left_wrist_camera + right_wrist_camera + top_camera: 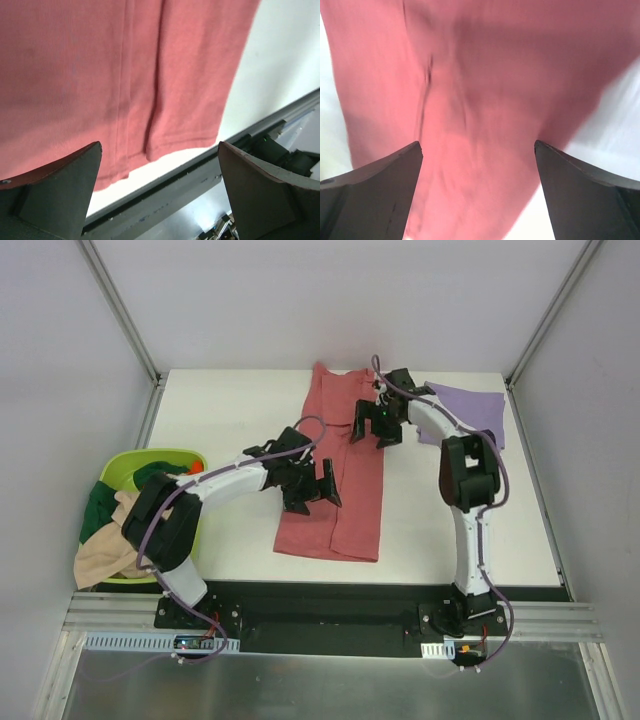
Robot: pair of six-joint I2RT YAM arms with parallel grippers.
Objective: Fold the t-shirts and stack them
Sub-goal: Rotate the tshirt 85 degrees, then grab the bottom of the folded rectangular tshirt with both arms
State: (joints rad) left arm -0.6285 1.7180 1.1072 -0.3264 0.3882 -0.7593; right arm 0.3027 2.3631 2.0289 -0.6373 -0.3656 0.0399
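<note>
The coral t-shirt lay mid-bench, its long sides folded in. Above it the left fingers and the right fingers were spread wide and empty. Judgement: pinch matching corners of one end, lift low, and lay edge on edge.

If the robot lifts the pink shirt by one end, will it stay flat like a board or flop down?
Probably flop: the pink shirt lies thin, with soft creases and a folded-over layer, so it would likely sag and unfold. It looks light too. Pushed, it would more likely bunch up than slide.
</note>
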